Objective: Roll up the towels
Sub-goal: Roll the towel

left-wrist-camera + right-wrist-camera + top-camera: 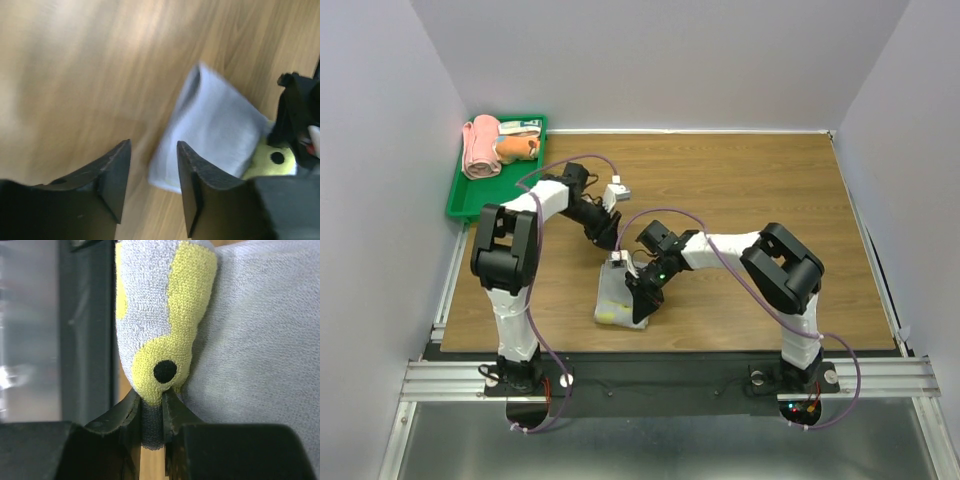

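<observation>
Right gripper (152, 401) pinches yellow-green towel (150, 305); left gripper (153, 150) parted over wooden table (75, 75).

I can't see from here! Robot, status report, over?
Right gripper shut on yellow-green towel. Left gripper open, empty. Orange towel in green tray. Nothing blocking.

A small yellow-green and grey cloth towel (612, 300) lies on the brown wooden table (750, 190), close to the middle of its near edge. The right gripper (642, 308) is down on the towel's right side. The left gripper (610, 238) hangs just beyond the towel's far edge. In the table's far left corner sits a green plastic tray (470, 198) holding a pink towel roll (480, 147) and an orange cloth towel (515, 147).
</observation>
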